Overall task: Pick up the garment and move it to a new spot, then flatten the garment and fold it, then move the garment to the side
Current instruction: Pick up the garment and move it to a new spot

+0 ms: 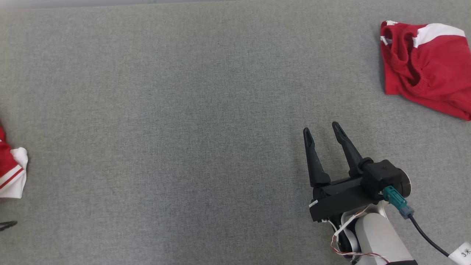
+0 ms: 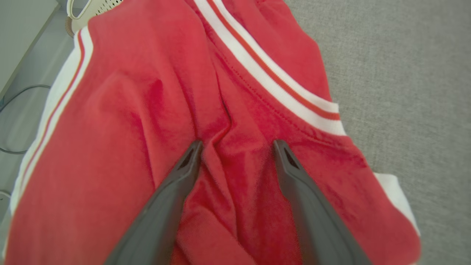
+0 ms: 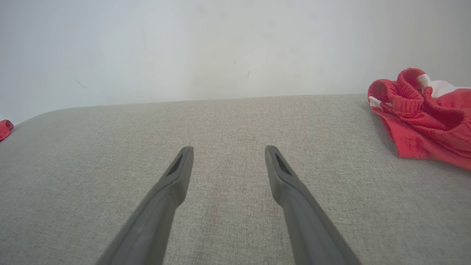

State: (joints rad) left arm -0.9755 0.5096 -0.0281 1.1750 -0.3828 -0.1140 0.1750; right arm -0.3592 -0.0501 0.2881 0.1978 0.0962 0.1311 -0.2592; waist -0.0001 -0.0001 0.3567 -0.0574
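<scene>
The left fingers [image 2: 173,191] are standing apart, tips close over the red garment [image 2: 147,103] lying at the counter's [image 1: 184,110] left edge. The right fingers [image 1: 314,162] are standing apart over the grey counter.

Grey fabric bench [image 1: 191,110] spans view. Crumpled red garment [image 1: 430,70] with white panels lies at upper right, running off right edge. Second red-and-white garment [image 1: 11,173] pokes in at mid left edge. Something dark [image 1: 8,224] shows at lower left edge, below it, not touching. Right gripper [image 1: 321,127] at lower right over bare bench, fingers spread, pointing up, nothing between them, well apart from both garments. Teal connector [image 1: 395,198] with black cable [image 1: 427,237] on wrist.
</scene>
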